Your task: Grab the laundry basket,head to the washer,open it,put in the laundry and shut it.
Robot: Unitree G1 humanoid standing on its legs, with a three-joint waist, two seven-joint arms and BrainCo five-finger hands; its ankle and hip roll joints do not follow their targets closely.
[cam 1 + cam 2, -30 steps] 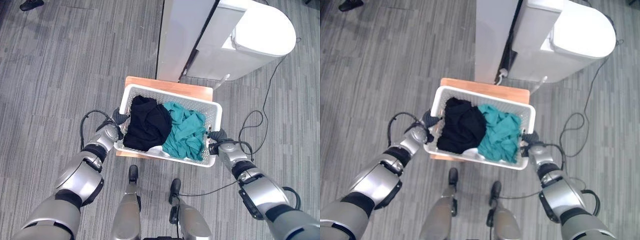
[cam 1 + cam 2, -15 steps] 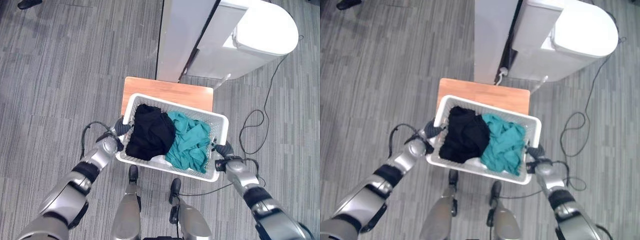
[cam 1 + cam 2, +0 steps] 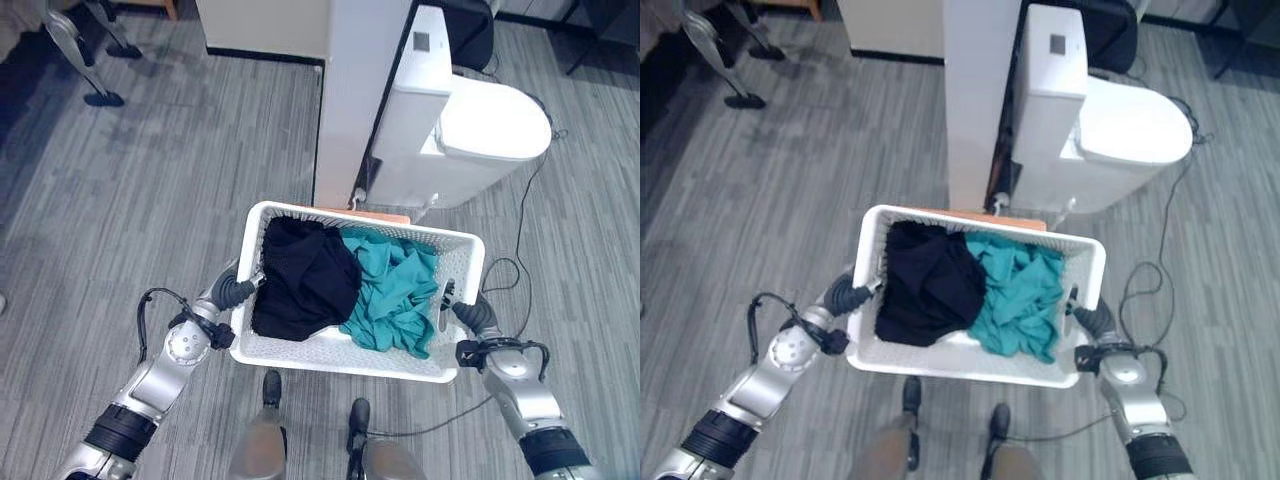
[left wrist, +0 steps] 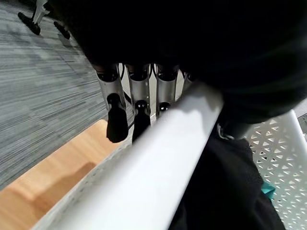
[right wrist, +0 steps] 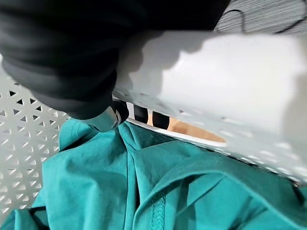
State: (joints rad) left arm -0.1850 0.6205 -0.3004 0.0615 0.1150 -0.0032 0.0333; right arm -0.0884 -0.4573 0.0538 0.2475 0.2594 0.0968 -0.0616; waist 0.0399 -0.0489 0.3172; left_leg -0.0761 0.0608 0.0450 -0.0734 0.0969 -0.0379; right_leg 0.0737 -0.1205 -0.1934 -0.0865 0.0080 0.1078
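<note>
So I've got the white laundry basket point(image 3: 452, 263) gripped at both short ends: my left hand point(image 3: 232, 293) has its fingers point(image 4: 138, 98) curled over the rim, and my right hand point(image 3: 470, 312) is hooked through the handle slot at the other end. The basket looks lifted off the little wooden table point(image 3: 385, 216), with the black garment point(image 3: 300, 278) and teal garment point(image 3: 395, 290) inside. I'd call the grab done, but the white thing just ahead with its lid down is a toilet, and walking to the washer, opening, loading and shutting are all left.
</note>
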